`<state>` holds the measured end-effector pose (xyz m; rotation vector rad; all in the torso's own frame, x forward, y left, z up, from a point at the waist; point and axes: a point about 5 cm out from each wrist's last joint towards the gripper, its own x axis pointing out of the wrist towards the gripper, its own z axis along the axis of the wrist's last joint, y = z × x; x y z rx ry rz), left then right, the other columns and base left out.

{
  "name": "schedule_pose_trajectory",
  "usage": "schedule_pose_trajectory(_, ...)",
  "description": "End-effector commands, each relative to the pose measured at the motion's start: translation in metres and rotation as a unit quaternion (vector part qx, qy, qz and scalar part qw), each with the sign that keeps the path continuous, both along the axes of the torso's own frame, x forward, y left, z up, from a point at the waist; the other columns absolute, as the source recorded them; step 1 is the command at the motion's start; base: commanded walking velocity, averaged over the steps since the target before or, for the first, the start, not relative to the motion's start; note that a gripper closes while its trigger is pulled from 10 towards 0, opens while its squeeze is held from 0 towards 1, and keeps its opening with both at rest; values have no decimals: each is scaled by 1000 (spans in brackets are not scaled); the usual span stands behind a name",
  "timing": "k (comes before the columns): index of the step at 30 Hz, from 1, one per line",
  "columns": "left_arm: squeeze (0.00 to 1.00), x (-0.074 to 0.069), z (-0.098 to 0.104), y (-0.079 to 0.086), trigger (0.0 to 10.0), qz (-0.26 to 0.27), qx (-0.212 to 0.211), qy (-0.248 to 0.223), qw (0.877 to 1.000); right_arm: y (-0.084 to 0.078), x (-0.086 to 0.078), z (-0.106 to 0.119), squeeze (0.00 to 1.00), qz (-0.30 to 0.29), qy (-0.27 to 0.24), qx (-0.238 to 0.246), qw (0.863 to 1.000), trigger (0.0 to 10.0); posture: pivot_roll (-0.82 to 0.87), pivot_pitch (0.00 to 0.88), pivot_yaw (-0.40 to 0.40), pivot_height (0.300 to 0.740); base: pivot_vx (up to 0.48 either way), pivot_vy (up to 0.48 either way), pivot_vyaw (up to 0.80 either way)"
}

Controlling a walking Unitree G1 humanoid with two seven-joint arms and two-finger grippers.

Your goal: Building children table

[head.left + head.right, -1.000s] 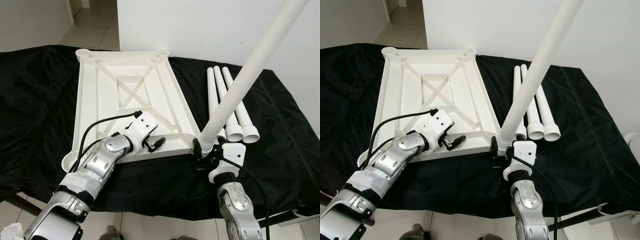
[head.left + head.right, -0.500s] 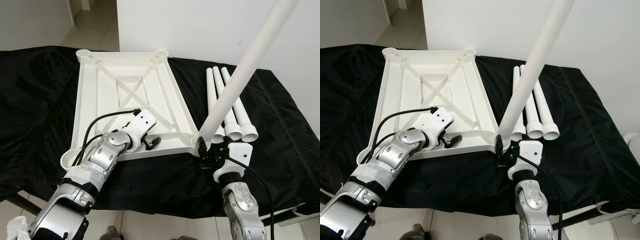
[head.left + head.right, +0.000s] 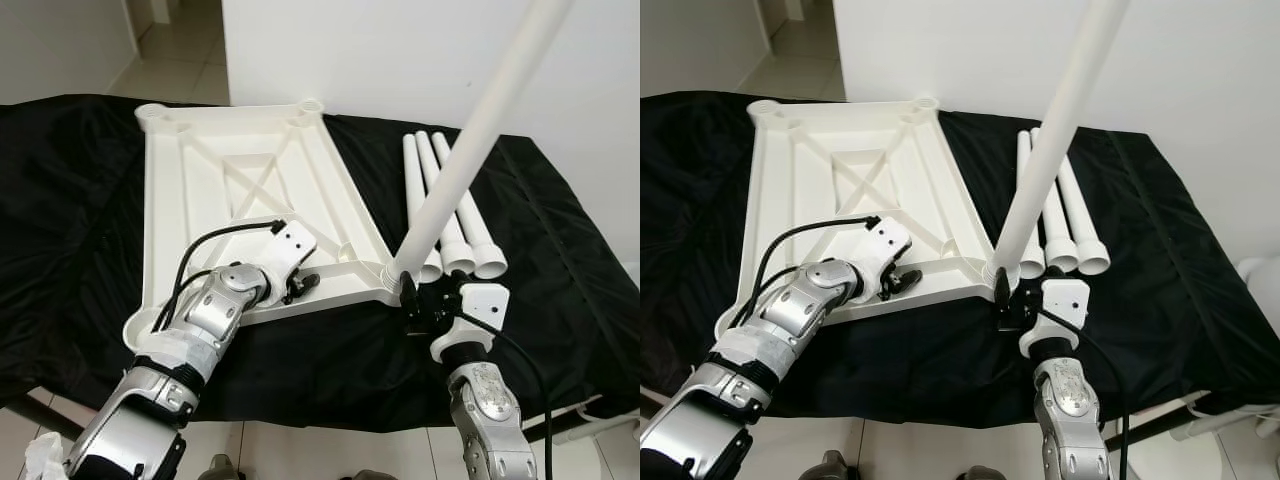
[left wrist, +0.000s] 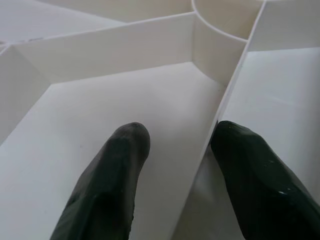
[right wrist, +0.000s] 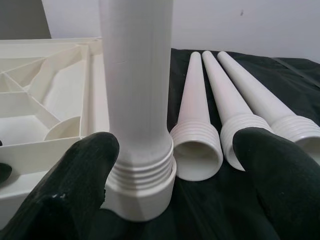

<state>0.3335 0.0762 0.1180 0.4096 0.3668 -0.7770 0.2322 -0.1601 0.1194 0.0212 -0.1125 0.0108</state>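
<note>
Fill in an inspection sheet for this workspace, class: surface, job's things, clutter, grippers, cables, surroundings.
Surface: black cloth-covered table.
Job's things: white ribbed plastic tabletop lying underside up; one white plastic leg standing in its near right corner socket; three spare white legs lying side by side to the right.
Clutter: nothing seen.
Grippers: left gripper fingers straddle a tabletop rib, open; right gripper fingers open, either side of the standing leg's threaded base.
Cables: black cable looping over the left wrist.
Surroundings: white wall, tiled floor behind.
</note>
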Motion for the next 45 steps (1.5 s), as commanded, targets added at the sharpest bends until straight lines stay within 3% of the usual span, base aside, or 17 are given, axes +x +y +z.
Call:
schedule_pose_trajectory(1,0,11,1,24,1255,103,37,-40,993,-4,1,2,0,-7,-1,0,1000,10000,-1,0,-50,740,0,0,0)
schedule_pose_trajectory(3,0,11,1,24,784,103,37,-39,993,-4,1,2,0,-7,-1,0,1000,10000,-1,1,-50,740,0,0,0)
schedule_pose_trajectory(7,0,11,1,24,1098,104,37,-39,993,-4,2,1,0,-7,-1,0,1000,10000,-1,2,-50,740,0,0,0)
schedule_pose_trajectory(10,0,11,1,26,0,109,40,-37,992,-3,2,1,0,-7,0,0,1000,10000,0,3,-48,740,0,0,0)
schedule_pose_trajectory(23,0,12,5,32,0,138,44,-40,989,-2,3,1,0,-3,-1,-1,1000,10000,4,6,-50,740,0,0,0)
schedule_pose_trajectory(24,0,12,6,29,7961,120,39,-40,991,-2,4,2,0,-1,-1,-1,1000,10000,4,5,-50,740,0,0,0)
schedule_pose_trajectory(25,0,12,6,29,7961,120,39,-40,991,-2,4,2,0,-1,-1,-1,1000,10000,4,5,-50,740,0,0,0)
schedule_pose_trajectory(26,0,12,7,29,10000,115,39,-39,992,-1,4,2,0,-1,-2,-2,1000,10000,4,5,-50,740,0,0,0)
schedule_pose_trajectory(32,0,13,7,30,10000,127,34,-38,991,-1,5,2,0,0,-2,-3,1000,10000,1,4,-48,740,0,0,0)
schedule_pose_trajectory(33,82,13,7,30,10000,124,33,-38,991,-2,5,2,0,0,-2,-3,1000,10000,1,5,-47,740,0,0,0)
schedule_pose_trajectory(34,1000,11,8,28,10000,114,19,-31,993,-2,4,2,0,0,-3,-3,1000,10000,1,6,-47,740,0,0,0)
schedule_pose_trajectory(42,1000,4,17,12,10000,59,-28,-43,997,-1,4,2,0,4,-5,-3,1000,10000,2,7,-49,740,0,0,0)
schedule_pose_trajectory(43,941,0,21,6,10000,32,-47,-47,997,-1,4,2,0,4,-5,-3,1000,10000,2,7,-49,740,0,0,0)
schedule_pose_trajectory(44,0,-8,25,-1,10000,-11,-72,-48,996,-1,4,2,0,5,-5,-3,1000,10000,2,7,-48,740,0,0,0)
schedule_pose_trajectory(45,0,-8,25,-1,10000,-11,-72,-48,996,-1,4,2,0,5,-5,-3,1000,10000,2,7,-48,740,0,0,0)
